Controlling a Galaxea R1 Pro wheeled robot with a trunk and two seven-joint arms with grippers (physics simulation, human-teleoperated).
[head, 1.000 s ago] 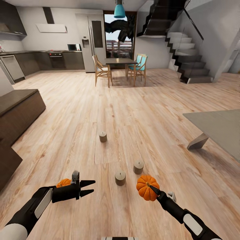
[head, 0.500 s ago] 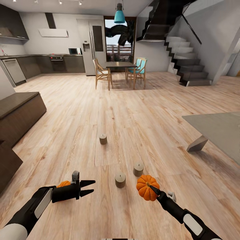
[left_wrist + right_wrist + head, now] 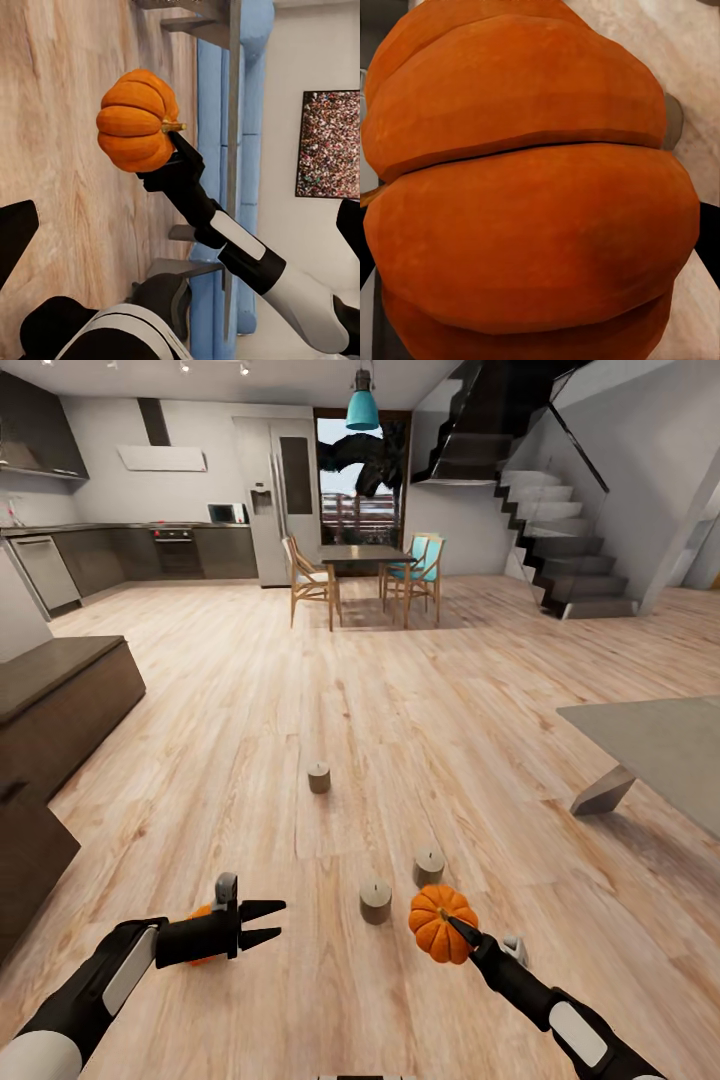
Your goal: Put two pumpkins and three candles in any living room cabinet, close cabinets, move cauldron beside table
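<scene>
My right gripper (image 3: 457,927) is shut on an orange ribbed pumpkin (image 3: 432,920), held above the wood floor; the same pumpkin (image 3: 135,120) shows in the left wrist view and looms large (image 3: 532,195) in the right wrist view. A second pumpkin (image 3: 201,912) lies on the floor, mostly hidden behind my left gripper (image 3: 272,922), which is open and holds nothing. Three candles stand on the floor: one far ahead (image 3: 319,777), two close to the held pumpkin (image 3: 429,867) (image 3: 375,901). The dark-brown cabinet (image 3: 70,700) runs along the left. The table (image 3: 650,745) is at the right.
A dining table with wooden chairs (image 3: 365,575) stands far ahead by the balcony door. Grey kitchen units (image 3: 150,545) line the back left wall, and a staircase (image 3: 570,550) rises at the back right. Open wood floor lies between me and the cabinet.
The whole view has shifted, so the camera moved: candles and table sit further right in the picture. The floor pumpkin is more hidden behind my left gripper. Both grippers hold the same pose.
</scene>
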